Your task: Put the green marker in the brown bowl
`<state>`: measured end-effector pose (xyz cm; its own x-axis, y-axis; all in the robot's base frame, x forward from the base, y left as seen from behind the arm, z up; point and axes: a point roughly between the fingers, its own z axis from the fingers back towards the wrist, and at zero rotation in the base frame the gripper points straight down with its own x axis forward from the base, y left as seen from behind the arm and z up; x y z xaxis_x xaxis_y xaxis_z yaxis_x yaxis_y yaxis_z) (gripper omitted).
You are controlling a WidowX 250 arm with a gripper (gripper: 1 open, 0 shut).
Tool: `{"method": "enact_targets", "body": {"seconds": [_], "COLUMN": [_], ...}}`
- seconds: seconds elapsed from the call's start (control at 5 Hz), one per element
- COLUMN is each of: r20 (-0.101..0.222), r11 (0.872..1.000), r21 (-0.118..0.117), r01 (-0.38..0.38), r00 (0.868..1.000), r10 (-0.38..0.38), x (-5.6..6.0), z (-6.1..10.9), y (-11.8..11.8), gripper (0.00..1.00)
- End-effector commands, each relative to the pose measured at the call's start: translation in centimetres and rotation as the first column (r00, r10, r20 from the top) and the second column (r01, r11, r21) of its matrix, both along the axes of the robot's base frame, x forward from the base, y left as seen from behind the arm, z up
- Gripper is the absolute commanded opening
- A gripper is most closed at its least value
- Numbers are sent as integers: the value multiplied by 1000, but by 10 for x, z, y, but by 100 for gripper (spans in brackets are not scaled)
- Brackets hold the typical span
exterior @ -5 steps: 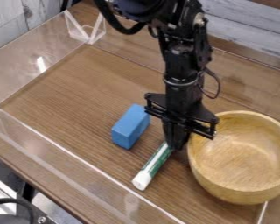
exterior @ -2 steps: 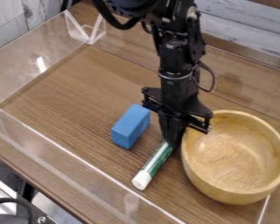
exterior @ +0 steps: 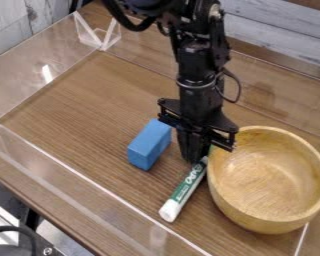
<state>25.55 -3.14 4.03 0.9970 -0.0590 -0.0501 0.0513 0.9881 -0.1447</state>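
Clearly the tool (exterior: 194,152) points straight down with its fingers clenched together, right at the upper end of the green marker (exterior: 180,192). From where I stand I cannot tell whether that end is truly pinched between them or only touched. The marker slants from the tool toward the front edge of the surface (exterior: 83,100), and its lower end looks to rest on the wood. Just to its right, near the front right corner, sits the brown bowl (exterior: 270,180); its rim is close beside the marker. A blue block (exterior: 148,146) lies just on the tool's other side.

To do this step well, I'd say the hold must be firm before any lift, since a pen gripped at one end will droop and swing. The rise should be straight and high enough for the dangling end to clear the rim. Then a short carry over the bowl's middle, and a low release.
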Motion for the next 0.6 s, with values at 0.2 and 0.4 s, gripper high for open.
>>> {"method": "enact_targets", "body": {"seconds": [0.2, 0.4], "r20": [77, 72], "r11": [1000, 1000], "r21": [-4, -6], "r01": [13, 16], "r00": [997, 997], "r10": [-13, -15], "x": [11, 9], "z": [12, 8], "y": [4, 3], "gripper": [100, 100]}}
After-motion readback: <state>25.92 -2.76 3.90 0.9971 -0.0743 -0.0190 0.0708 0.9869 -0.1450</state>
